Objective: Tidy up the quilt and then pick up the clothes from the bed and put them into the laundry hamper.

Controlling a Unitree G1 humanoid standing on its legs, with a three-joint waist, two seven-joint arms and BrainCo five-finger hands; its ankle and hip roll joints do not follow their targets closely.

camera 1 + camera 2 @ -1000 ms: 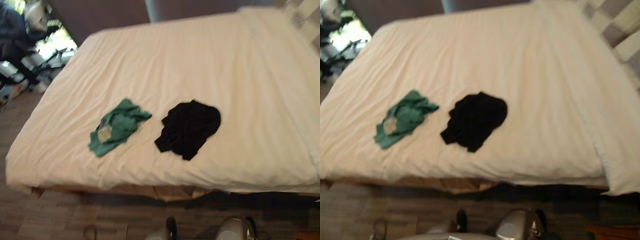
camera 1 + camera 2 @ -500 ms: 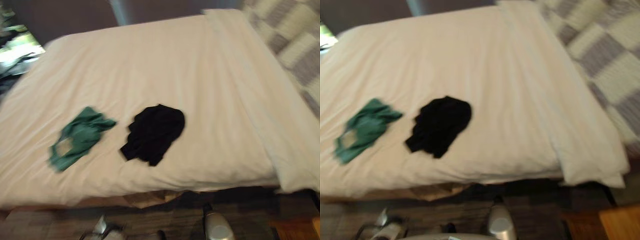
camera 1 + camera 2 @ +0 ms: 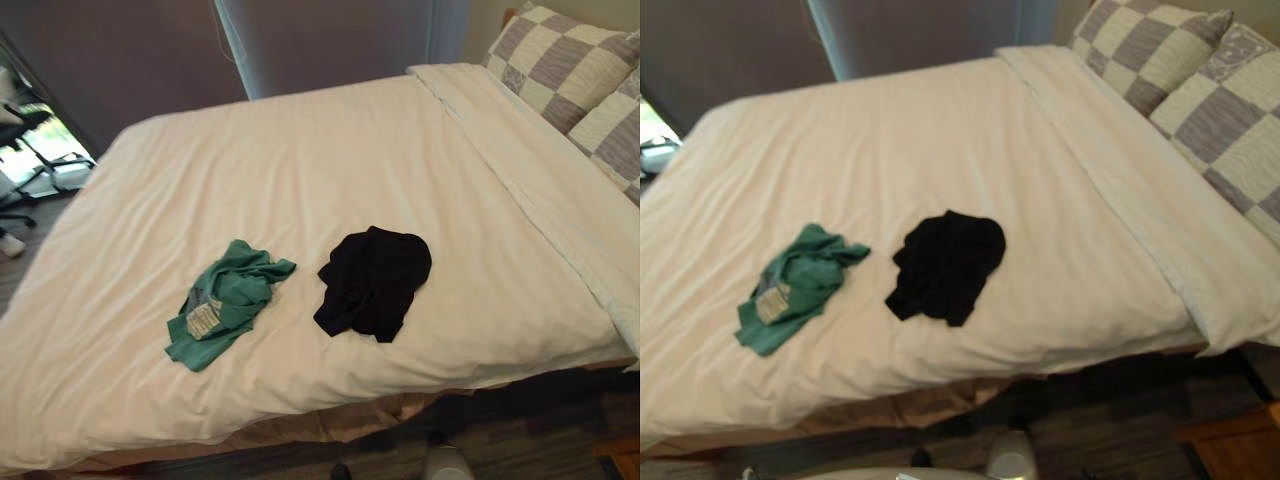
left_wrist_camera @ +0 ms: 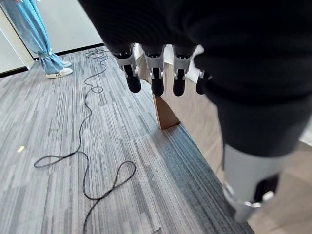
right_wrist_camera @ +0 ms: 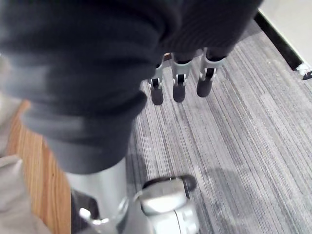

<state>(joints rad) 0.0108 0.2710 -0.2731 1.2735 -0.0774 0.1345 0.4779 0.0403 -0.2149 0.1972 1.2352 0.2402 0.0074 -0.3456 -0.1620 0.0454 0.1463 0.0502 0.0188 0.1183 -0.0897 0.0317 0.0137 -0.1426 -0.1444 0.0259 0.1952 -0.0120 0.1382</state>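
A white quilt (image 3: 330,150) lies spread flat over the bed, with its top edge folded back near the pillows. Two garments rest on it toward the near edge. A crumpled green one (image 3: 228,300) lies on the left, and a bunched black one (image 3: 373,280) sits just to its right, a small gap between them. My left hand (image 4: 153,73) hangs beside the bed's near side over the grey carpet, fingers straight, holding nothing. My right hand (image 5: 178,80) hangs the same way over the carpet, open and empty.
Checkered grey and cream pillows (image 3: 560,60) lean at the bed's head, far right. An office chair (image 3: 30,150) stands beyond the bed's left side. A wooden bed leg (image 4: 165,109) is close to my left hand. A person in blue trousers (image 4: 39,34) stands further off.
The head camera has swung, so the whole picture has shifted and the pillows have come into view. Both garments lie where they were on the quilt.
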